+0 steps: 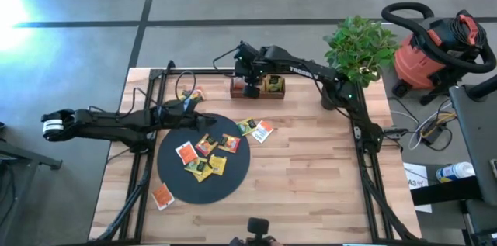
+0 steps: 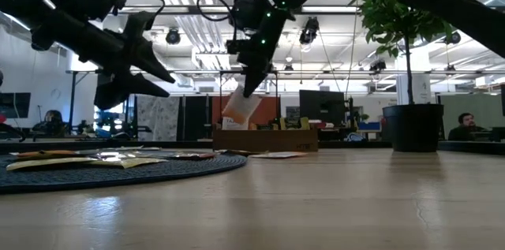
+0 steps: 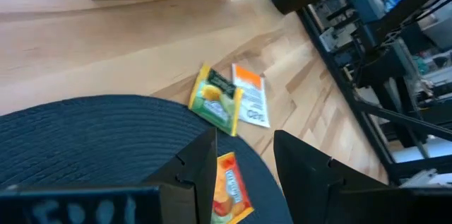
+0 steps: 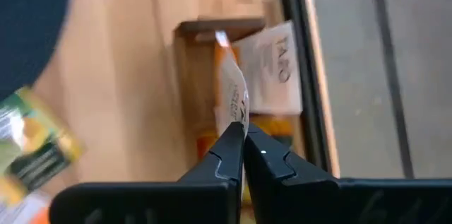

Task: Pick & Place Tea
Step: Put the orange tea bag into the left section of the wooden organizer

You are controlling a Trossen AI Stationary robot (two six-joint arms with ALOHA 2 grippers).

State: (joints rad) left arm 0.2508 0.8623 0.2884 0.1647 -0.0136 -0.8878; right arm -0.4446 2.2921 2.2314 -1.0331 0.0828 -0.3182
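Nearest the overhead camera's bottom edge, one orange tea packet (image 1: 162, 196) is seen lying alone on the wooden table (image 1: 311, 176), just beside the near-left rim of the black disc (image 1: 229, 185). On the disc a loose cluster of orange-red and yellow packets (image 1: 206, 157) is spread, and two more (image 1: 256, 129) lie just off its far-right edge. The right gripper (image 4: 244, 138) is held above the wooden tray (image 1: 273, 91) at the far side, its fingers pressed together on the top edge of an orange-and-white packet (image 4: 232, 97) that hangs tilted over a compartment. The tray is seen to hold at least one pale packet (image 4: 272, 68) already; its other contents cannot be told. The left gripper (image 3: 244, 157) is poised over the disc's far-left part with its fingers spread and nothing between them. The packets are judged light, thin and flexible, likely slippery; an edge or corner pinch is suggested.
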